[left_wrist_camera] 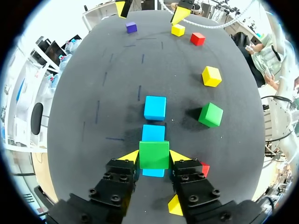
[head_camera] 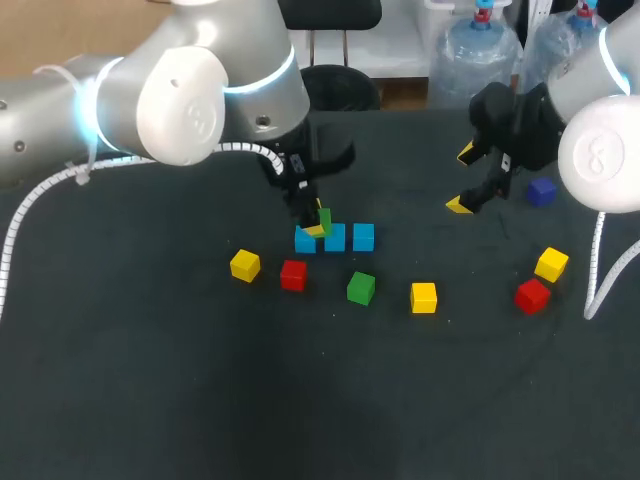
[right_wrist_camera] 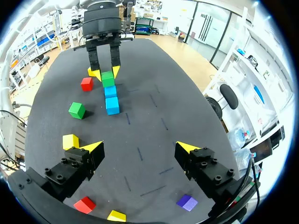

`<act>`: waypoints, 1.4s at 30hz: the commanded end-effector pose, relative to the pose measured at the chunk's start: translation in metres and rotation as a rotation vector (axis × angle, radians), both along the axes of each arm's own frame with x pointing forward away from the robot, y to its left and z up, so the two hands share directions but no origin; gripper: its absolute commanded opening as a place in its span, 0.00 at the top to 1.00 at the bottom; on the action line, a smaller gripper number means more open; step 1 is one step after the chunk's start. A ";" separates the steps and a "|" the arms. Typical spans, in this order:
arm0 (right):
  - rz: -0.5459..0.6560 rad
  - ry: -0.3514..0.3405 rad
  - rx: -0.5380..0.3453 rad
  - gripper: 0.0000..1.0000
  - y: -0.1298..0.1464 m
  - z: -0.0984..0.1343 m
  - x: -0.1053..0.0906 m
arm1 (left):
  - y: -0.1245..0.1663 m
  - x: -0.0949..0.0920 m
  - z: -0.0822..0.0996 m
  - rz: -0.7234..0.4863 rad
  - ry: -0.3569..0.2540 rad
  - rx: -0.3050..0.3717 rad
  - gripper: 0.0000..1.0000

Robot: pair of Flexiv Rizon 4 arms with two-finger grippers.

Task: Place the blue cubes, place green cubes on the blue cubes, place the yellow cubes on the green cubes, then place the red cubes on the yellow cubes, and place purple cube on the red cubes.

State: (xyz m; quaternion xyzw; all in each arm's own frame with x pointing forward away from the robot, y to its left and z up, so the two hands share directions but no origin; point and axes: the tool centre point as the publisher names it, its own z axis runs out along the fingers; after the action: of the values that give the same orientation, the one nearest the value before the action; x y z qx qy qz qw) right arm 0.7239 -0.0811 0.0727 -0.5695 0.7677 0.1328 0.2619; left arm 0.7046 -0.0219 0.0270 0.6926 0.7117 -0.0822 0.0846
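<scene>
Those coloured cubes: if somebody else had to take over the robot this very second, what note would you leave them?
Left gripper: shut on a green cube, held over one end of the row of blue cubes; whether it rests on them, I cannot tell.
Right gripper: open, empty, near the purple cube.
Done: three blue cubes in a row.
Left: seat this green, add the loose green cube, then three yellow cubes, two red cubes, purple last.
</scene>
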 end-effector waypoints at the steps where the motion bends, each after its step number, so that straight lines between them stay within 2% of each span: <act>1: 0.002 0.001 0.003 0.00 0.000 -0.001 0.001 | -0.002 0.003 0.000 -0.004 0.006 0.006 1.00; 42: 0.002 0.001 0.003 0.00 0.000 -0.001 0.001 | 0.001 0.004 -0.003 0.001 0.016 0.013 1.00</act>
State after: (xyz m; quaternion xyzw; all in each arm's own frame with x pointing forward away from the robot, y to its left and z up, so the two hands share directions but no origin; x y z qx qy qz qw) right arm 0.7239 -0.0811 0.0727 -0.5695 0.7677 0.1328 0.2619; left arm 0.7055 -0.0205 0.0238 0.6912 0.7137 -0.0828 0.0778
